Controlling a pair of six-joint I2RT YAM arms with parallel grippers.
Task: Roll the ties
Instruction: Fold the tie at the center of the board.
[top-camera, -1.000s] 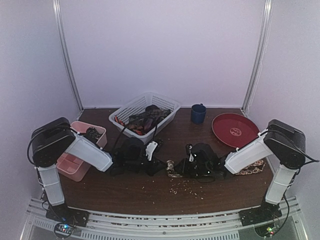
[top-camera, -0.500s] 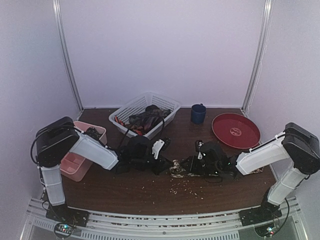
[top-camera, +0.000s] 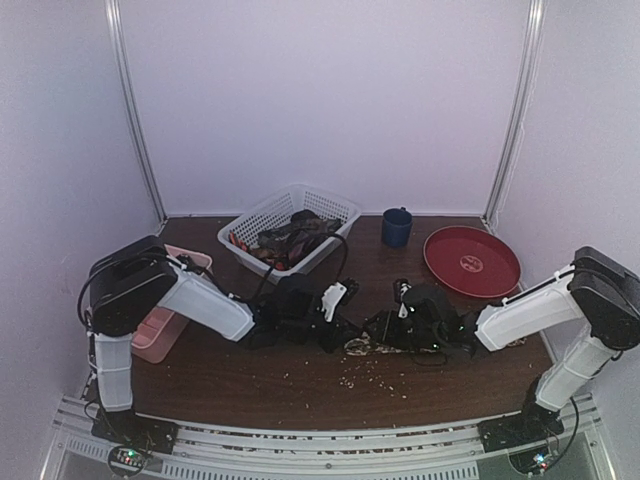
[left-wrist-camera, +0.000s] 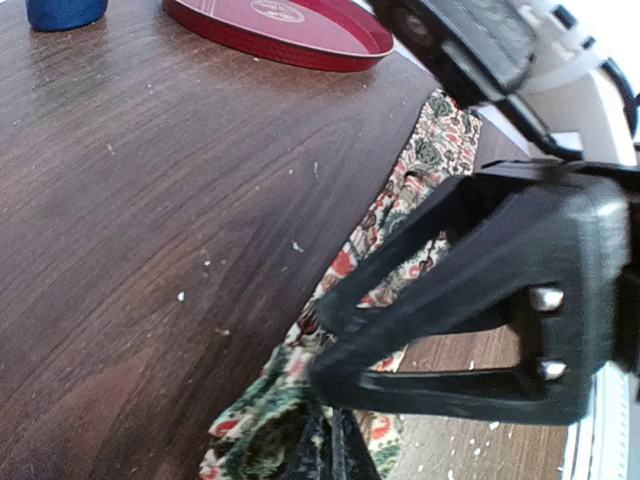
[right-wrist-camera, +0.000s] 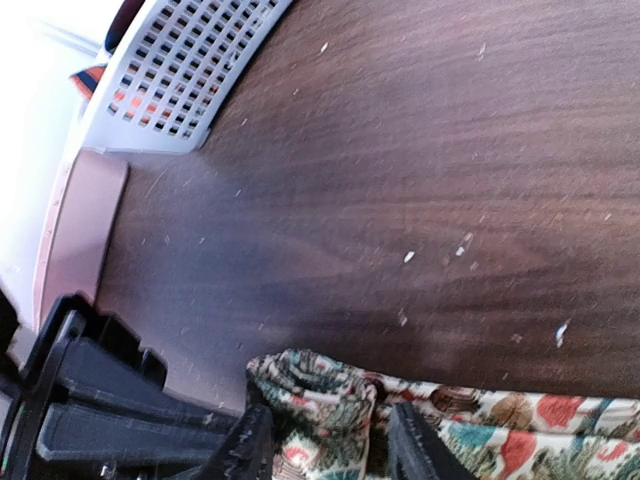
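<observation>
Just on the near side of the basket (top-camera: 335, 225), toward my bases, a patterned tie (top-camera: 352, 346) lies on the table (top-camera: 250, 385) with one end coiled into a small roll. Its free length runs flat along the wood, away from the basket to my right and under my right arm.

My right gripper (right-wrist-camera: 328, 418) has its fingers (right-wrist-camera: 248, 447) partly spread and set against either side of the roll, holding it. My left gripper (left-wrist-camera: 318, 348) has its tips drawn together on the tie's edge beside the roll. I cannot tell how much fabric they pinch. The two grippers face each other closely across the roll.

More ties (top-camera: 285, 240) are heaped inside the basket. A mug (top-camera: 397, 227) stands just right of the basket, and a plate (top-camera: 471, 260) lies further right. A tray (top-camera: 150, 338) lies left of the basket, partly behind my left arm. Pale crumbs (top-camera: 360, 378) are scattered near the roll.
</observation>
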